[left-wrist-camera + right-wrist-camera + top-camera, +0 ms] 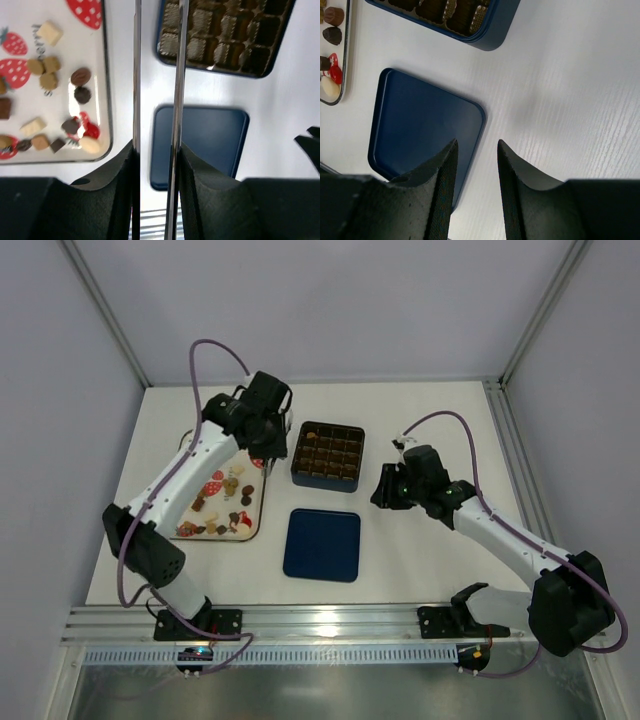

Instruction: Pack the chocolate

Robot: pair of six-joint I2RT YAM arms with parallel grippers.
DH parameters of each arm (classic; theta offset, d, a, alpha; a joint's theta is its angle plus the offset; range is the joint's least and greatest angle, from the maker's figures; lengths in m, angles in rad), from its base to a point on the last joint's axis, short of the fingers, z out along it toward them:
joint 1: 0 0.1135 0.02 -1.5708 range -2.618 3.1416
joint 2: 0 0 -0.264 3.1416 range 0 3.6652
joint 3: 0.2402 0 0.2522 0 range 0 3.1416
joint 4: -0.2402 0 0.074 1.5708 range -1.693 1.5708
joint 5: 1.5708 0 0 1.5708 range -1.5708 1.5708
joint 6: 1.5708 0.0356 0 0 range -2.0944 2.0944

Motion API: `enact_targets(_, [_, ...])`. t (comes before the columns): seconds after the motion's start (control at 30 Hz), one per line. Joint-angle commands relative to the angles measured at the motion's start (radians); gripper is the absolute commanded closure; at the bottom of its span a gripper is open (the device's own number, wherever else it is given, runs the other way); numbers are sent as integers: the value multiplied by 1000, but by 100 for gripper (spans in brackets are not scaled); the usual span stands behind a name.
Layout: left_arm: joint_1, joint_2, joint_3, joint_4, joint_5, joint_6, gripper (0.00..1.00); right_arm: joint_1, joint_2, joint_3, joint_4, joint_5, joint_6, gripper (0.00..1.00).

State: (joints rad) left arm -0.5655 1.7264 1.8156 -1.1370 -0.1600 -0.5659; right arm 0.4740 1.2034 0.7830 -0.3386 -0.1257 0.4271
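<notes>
Several small pieces of chocolate (215, 508) (80, 76), dark, light brown and cream, lie on a strawberry-printed tray (262, 512) (106, 100). My left gripper (265, 445) (156, 145) is shut on long metal tongs (136, 75) above the strip between the tray and the dark-blue box (327, 455) (225, 35) with a brown grid insert. The tongs' blades stand apart and their tips run off the top of the left wrist view. My right gripper (385, 490) (476, 142) hangs open and empty to the right of the box.
The flat blue lid (322, 544) (210, 140) (420, 125) lies in front of the box. A corner of the box (485, 30) shows in the right wrist view. White walls enclose the table, and a metal rail (320, 620) runs along its near edge.
</notes>
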Motion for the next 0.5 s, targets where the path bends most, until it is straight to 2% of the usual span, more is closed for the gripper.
enact_targets(0.0, [30,-140,-141,-12,-59,0,64,-2,-28,-5,27,1,-25,61])
enact_targets(0.2, [113,-315,-399,13,-38,-2,63,-3,-11,-8,42,-31,-27,60])
enact_targets(0.47, [138,-383,-522,3,-38,-3,62,-3,-7,-19,59,-49,-11,60])
